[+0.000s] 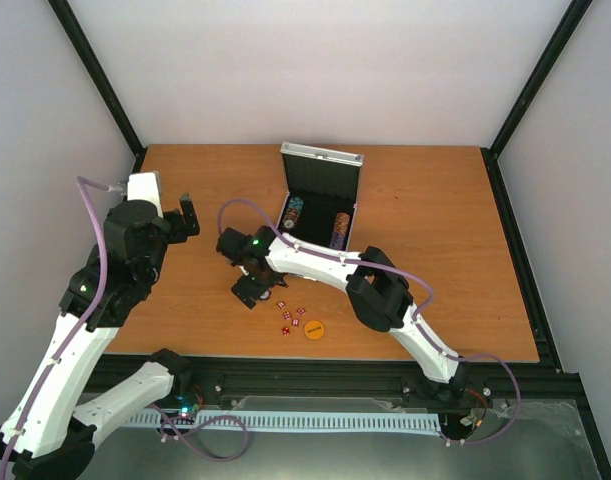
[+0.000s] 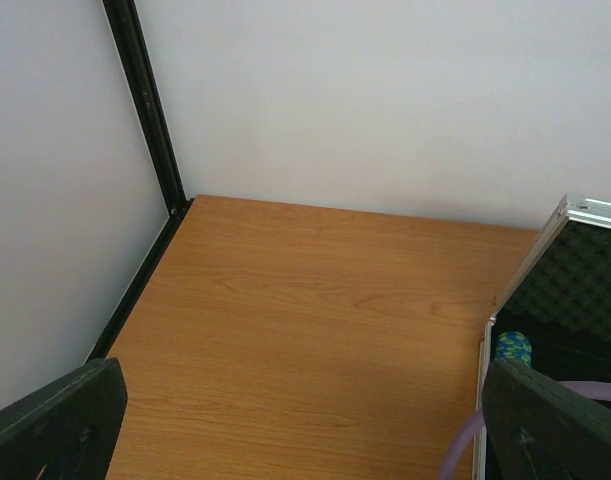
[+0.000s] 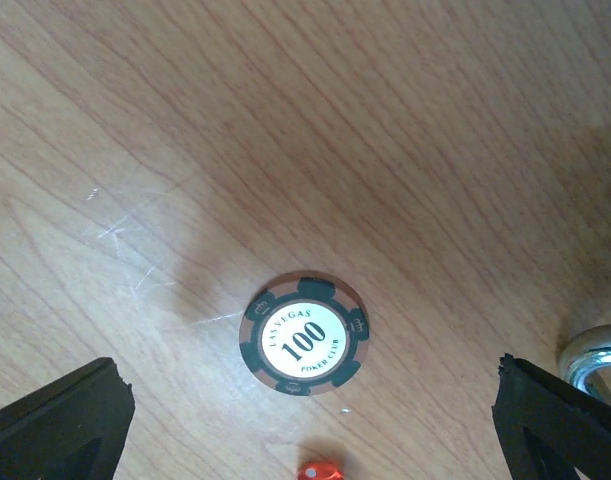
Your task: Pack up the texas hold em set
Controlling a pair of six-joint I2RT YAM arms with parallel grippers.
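Right gripper (image 3: 307, 400): fingers spread wide, holding nothing; it hangs low over the worktop (image 1: 435, 250) at centre frame in the top view, just below and left of the case.
Left gripper (image 2: 305, 425): also wide open and holding nothing, raised at the left of the top view, well apart from the set.
Poker chip (image 3: 304, 333): lies flat on the wood between the right gripper's fingers, touching neither; its face reads 100, with a brown and dark green rim.
Case (image 1: 322, 158): top centre of the worktop, with the lid standing up at the far end and the black-lined base open towards the arms.
Case axis: the long side runs from the top of the frame downward, leaning a little to lower left.
Chips in case: a bluish stack (image 1: 294, 211) on the left and an orange-purple stack (image 1: 339, 230) on the right, both lying along the case.
Dice (image 1: 293, 316): a small red cluster on the wood just below the right gripper; one shows at the bottom edge of the right wrist view.
Orange disc (image 1: 314, 328): flat, just right of the dice and close to the near edge.
In the way: the right arm and its purple cable (image 1: 385, 265) cross just below the near end of the case; a curved piece of bright metal (image 3: 595, 360) sits at the right edge of the right wrist view.
Edges and room: bare wood runs right of the case to the black frame rail (image 1: 515, 250), and left of it to the corner post in the left wrist view.
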